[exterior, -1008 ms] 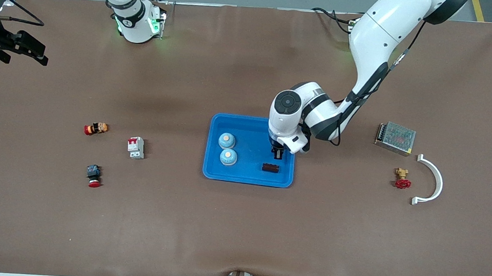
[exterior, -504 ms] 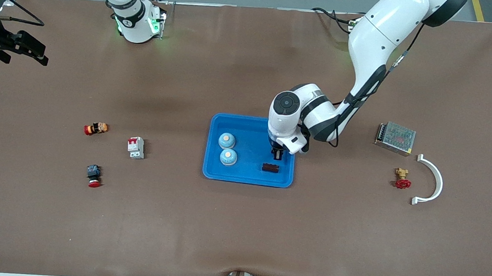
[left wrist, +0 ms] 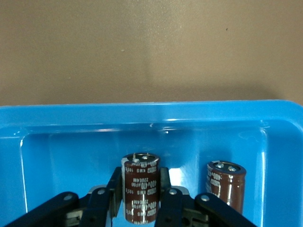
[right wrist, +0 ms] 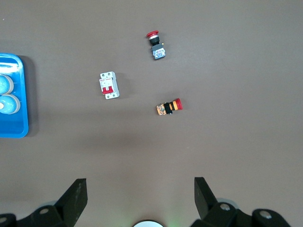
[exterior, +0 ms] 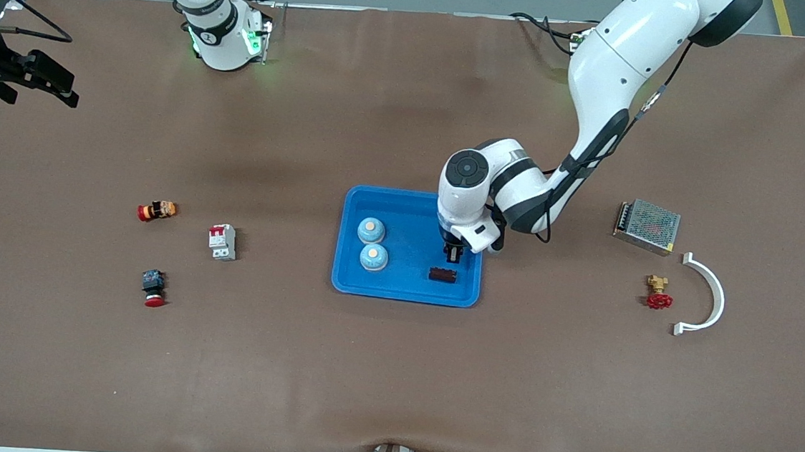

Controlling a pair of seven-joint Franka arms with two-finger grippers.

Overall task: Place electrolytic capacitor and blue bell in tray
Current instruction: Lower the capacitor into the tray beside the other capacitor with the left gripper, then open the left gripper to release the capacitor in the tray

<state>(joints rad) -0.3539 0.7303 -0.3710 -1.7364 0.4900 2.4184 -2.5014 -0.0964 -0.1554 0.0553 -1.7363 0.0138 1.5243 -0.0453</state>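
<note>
The blue tray (exterior: 404, 298) lies mid-table. In it are two blue bells (exterior: 371, 230) (exterior: 374, 257) and a brown electrolytic capacitor (exterior: 443, 275) lying near the corner. My left gripper (exterior: 452, 253) is low inside the tray. In the left wrist view the gripper (left wrist: 140, 208) is opening around a second capacitor (left wrist: 140, 189), level with the tray floor (left wrist: 71, 161); the first capacitor (left wrist: 226, 182) lies beside it. My right gripper (exterior: 55, 80) waits high over the right arm's end of the table, open and empty (right wrist: 140, 189). The tray (right wrist: 14, 132) and bells (right wrist: 4, 94) show in its view.
Toward the right arm's end lie a white circuit breaker (exterior: 222, 242), an orange and red switch (exterior: 156, 211) and a red push button (exterior: 153, 288). Toward the left arm's end lie a metal power supply (exterior: 647, 226), a red-handled brass valve (exterior: 657, 293) and a white curved bracket (exterior: 709, 297).
The left arm has shifted very slightly, with its gripper staying low in the tray. The lying capacitor, the bells and the right arm have not moved.
</note>
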